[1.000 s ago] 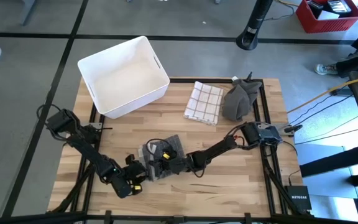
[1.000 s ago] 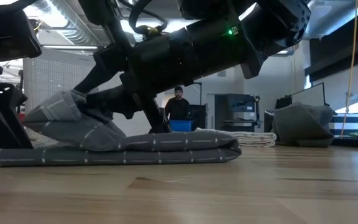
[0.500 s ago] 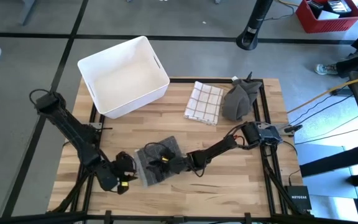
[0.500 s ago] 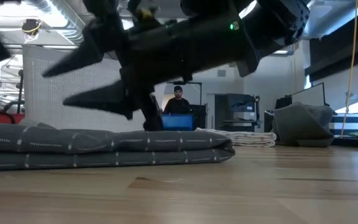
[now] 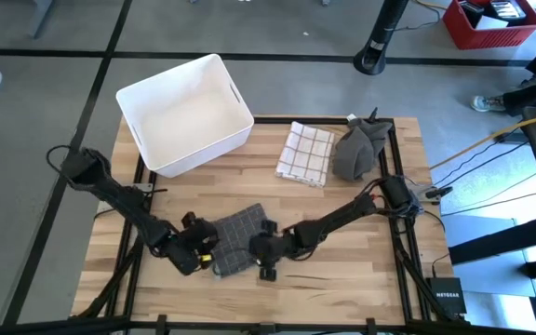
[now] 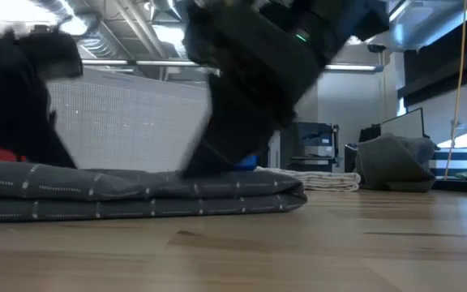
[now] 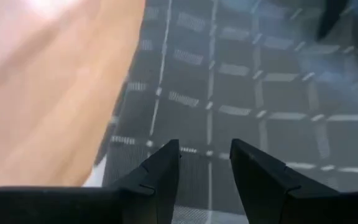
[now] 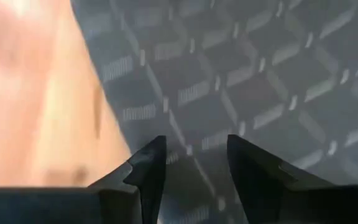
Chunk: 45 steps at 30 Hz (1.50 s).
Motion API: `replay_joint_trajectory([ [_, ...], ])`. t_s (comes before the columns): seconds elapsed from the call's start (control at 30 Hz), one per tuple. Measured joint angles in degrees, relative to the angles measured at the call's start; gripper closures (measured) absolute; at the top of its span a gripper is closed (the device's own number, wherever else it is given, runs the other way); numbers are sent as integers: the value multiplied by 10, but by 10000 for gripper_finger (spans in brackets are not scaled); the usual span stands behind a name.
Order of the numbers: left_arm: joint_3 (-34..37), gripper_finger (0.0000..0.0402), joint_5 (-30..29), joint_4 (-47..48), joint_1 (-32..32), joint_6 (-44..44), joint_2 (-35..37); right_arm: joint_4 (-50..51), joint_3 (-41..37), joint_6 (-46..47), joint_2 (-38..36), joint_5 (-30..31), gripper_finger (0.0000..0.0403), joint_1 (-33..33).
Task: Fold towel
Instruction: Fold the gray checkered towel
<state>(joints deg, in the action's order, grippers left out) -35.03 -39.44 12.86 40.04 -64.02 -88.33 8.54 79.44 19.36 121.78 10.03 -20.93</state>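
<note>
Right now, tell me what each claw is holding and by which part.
Nothing is held. The left claw and right claw both stand open over the folded dark grey checked towel, gripping no part of it.

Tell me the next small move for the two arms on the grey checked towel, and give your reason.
Probably lift both grippers clear. The grey towel lies flat and folded on the table, the left gripper and right gripper both stand open just over it with nothing held, so no grip is left to finish.
</note>
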Motion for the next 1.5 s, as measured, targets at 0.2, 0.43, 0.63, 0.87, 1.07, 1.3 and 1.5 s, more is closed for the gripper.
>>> replay_joint_trajectory([
  [0.2,-3,265,36,-1,-6,-57,-40,13,-20,-58,0,71,230,-4],
  [0.43,-18,265,43,5,14,-65,14,-31,-20,-200,4,72,230,41],
  [0.63,-36,265,4,-6,-24,83,74,-108,-21,-277,10,64,230,90],
  [0.87,-37,265,11,-19,-103,221,57,-20,-21,-293,-62,65,230,105],
  [1.07,-37,265,76,-13,-172,326,2,165,-20,-255,-165,70,230,105],
  [1.3,-42,265,101,7,-240,272,-71,333,-68,-158,-265,176,230,105],
  [1.5,-41,265,48,135,-239,117,-64,413,-158,-15,-356,297,230,135],
])
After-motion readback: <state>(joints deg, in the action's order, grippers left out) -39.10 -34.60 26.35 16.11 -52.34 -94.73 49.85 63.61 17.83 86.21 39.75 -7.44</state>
